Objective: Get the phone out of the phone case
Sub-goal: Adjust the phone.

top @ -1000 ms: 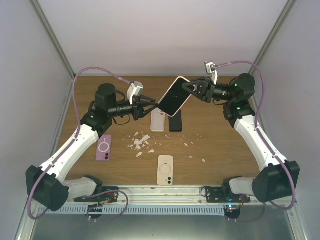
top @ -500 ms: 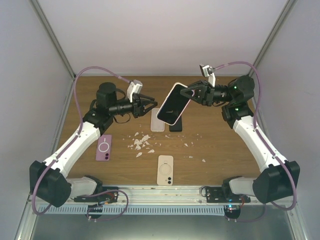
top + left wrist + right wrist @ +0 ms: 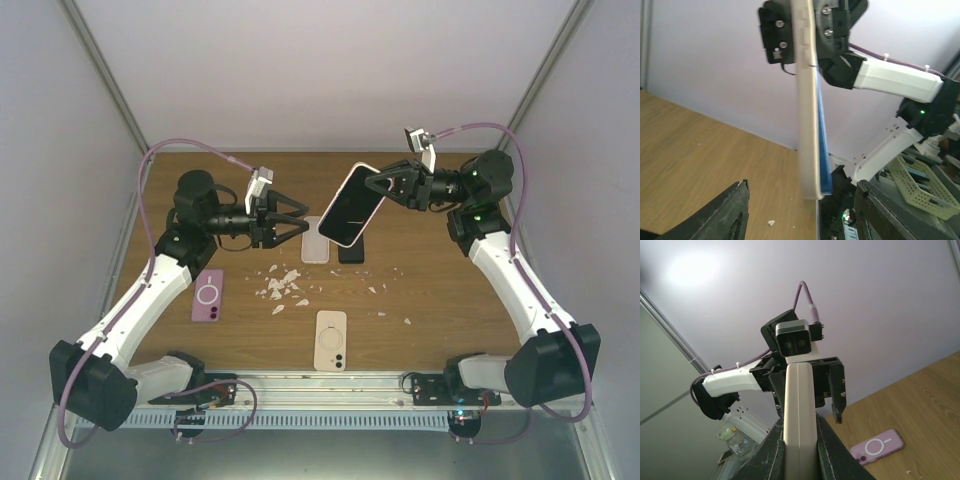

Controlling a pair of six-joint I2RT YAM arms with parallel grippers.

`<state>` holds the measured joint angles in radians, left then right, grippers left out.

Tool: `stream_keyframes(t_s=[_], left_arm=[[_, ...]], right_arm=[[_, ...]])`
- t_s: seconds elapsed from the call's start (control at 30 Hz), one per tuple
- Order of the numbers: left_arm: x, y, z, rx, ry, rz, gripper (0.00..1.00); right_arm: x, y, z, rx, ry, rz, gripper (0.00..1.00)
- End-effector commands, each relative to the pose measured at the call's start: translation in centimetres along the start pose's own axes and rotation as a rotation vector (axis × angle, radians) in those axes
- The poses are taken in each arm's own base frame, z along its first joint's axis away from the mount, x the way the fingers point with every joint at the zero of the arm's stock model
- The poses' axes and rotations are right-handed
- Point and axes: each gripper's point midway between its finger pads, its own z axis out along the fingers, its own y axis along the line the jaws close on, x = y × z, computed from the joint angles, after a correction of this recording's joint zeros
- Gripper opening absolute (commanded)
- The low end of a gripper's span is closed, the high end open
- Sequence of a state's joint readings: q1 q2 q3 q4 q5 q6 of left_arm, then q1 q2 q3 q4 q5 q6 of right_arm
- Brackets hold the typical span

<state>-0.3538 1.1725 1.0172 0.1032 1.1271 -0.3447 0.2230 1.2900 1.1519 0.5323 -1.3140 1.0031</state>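
Phone [image 3: 347, 207] in phone case [image 3: 806, 100] held aloft over the far middle of the table [image 3: 440, 295]; open air all round.
Its upper end is clamped by the right gripper [image 3: 380, 182]; its free lower edge is faced, untouched, by the spread-open left gripper [image 3: 301, 223] just beside it.

The raised phone case [image 3: 799, 405] is cream-white, and the phone [image 3: 348, 207] in it has a black screen. A thin blue strip runs along its edge. The table [image 3: 440, 290] is brown wood grain. On it lie a lilac case [image 3: 208, 295] with a white ring, a beige case [image 3: 331, 339], a black handset [image 3: 351, 247] and white scraps [image 3: 283, 287]. The cables [image 3: 150, 190] are purple.
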Motion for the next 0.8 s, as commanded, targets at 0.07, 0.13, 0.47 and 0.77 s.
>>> stream_keyframes(t_s=[0.07, 0.13, 0.47, 0.77], left_arm=[[-0.2, -2.0, 0.3, 0.073, 0.003, 0.067, 0.58], [-0.4, -1.8, 0.5, 0.06, 0.0, 0.07, 0.58], [-0.1, -0.7, 1.6, 0.029, 0.015, 0.065, 0.55], [0.4, 2.2, 1.6, -0.08, 0.008, 0.0, 0.49]], right_arm=[[-1.6, 2.2, -0.2, -0.012, -0.034, -0.078, 0.0], [-1.6, 2.2, -0.2, -0.014, -0.033, -0.08, 0.01], [-1.2, 2.2, -0.2, -0.018, -0.029, -0.079, 0.0], [-0.7, 3.1, 0.1, -0.059, -0.014, -0.085, 0.0]])
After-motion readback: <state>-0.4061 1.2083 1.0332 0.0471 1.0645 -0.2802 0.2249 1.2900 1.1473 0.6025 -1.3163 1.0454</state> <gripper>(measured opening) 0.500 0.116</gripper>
